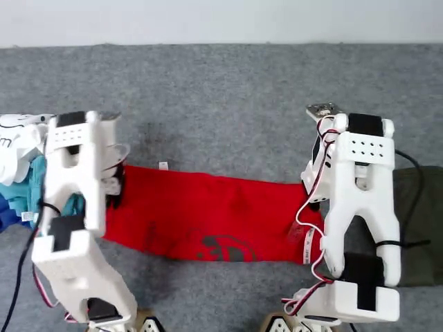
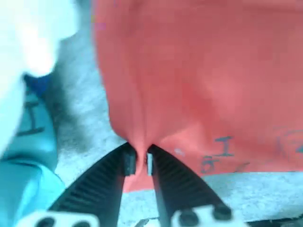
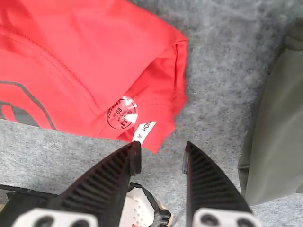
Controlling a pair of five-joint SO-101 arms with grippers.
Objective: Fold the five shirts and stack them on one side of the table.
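Grippers: we see the left gripper [image 2: 138, 160] pinching the red shirt [image 1: 208, 214]; the right gripper [image 3: 161, 158] spread apart — above its corner
Shirts: olive shirt [image 1: 422, 214] half hidden beneath the right arm

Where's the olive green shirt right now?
High view: the olive green fabric shirt lies on the far right, partly under the right arm, a gap away from the red fabric shirt.

We see a red shirt [image 1: 208, 218] folded into a long band across the middle of the table, with a dark print [image 1: 225, 247] near its front edge. Its left end is pinched in the left gripper [image 2: 138, 161]. An olive shirt [image 1: 419, 207] lies near its right end, not touching. A white shirt [image 1: 14, 149], a teal shirt [image 1: 31, 190] and a blue shirt [image 1: 7, 214] are bunched at the left.
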